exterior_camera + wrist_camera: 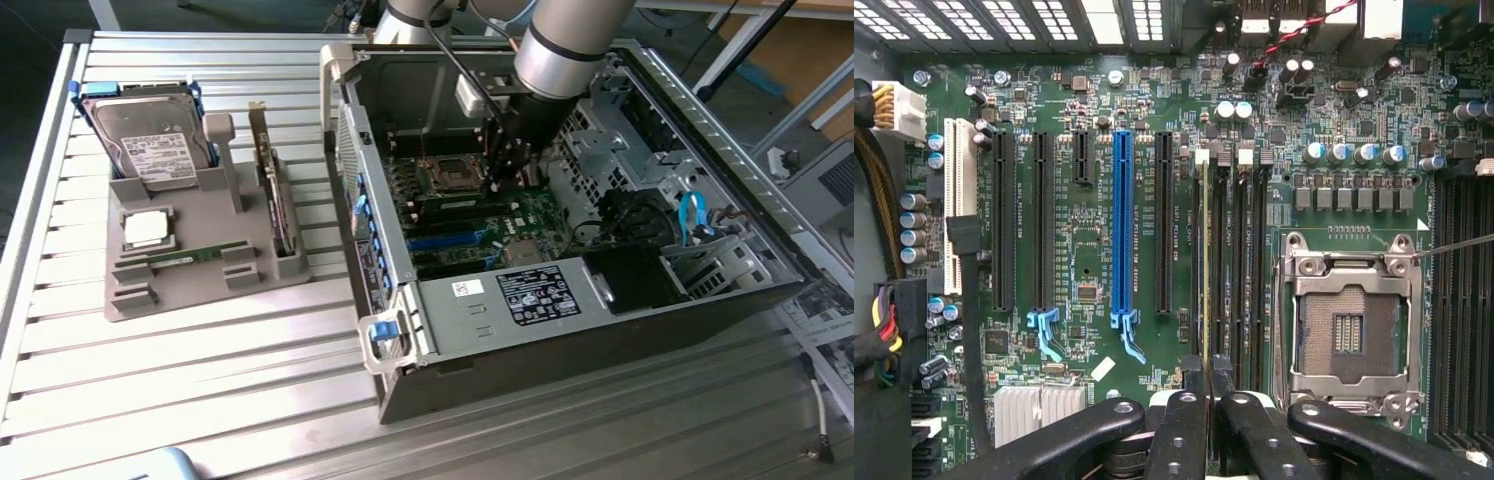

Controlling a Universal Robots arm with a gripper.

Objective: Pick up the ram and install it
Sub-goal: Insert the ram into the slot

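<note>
Install step here: my claw is pinched narrow on the ram, which stands edge-on in the DIMM slot farthest from the empty CPU socket, so I reckon seating it calls for a dead-straight, even push.

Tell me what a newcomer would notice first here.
The grey robot arm reaching into the open dark computer case on the slatted table, its shut gripper over the green motherboard. Then the bright blue expansion slot and the empty silver processor socket, with a thin green ram stick edge-on between them.
</note>
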